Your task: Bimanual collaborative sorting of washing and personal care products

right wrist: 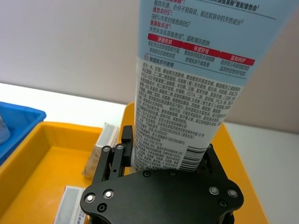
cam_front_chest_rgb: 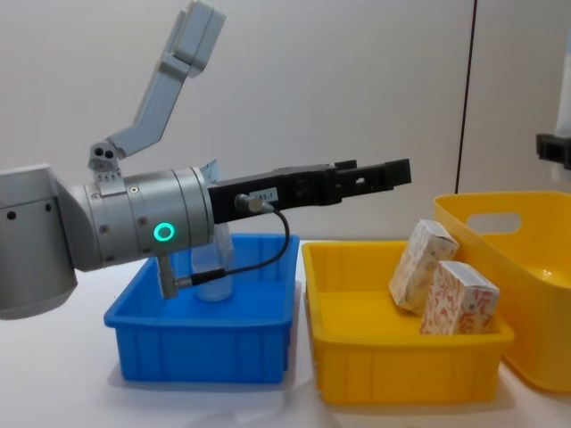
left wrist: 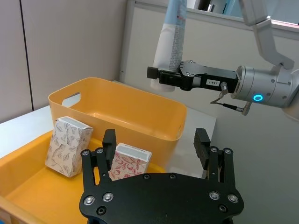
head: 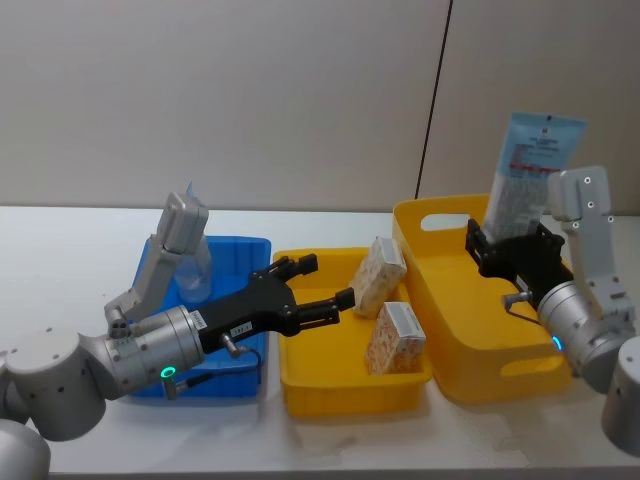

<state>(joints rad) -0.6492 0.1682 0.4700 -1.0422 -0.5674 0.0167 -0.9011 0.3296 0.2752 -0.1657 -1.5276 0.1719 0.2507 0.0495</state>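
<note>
Right pincer [head: 505, 247] at right of head-view frame, clamped on lower part of pale blue tube [head: 530, 160]; tube upright, flat crimped end up, above tall yellow bin [head: 450, 365]

Left pincer [head: 325, 282] mid-frame, jaws wide, gripping nothing, hovers over left part of low yellow tray [head: 300, 385], tips near cartons

Rear carton [head: 380, 275] leans at tray's upper right; front carton [head: 396, 338] at its lower right

Blue bin [head: 238, 248] at left on white bench [head: 60, 240], holds pale translucent item [head: 196, 272], kind unclear
</note>
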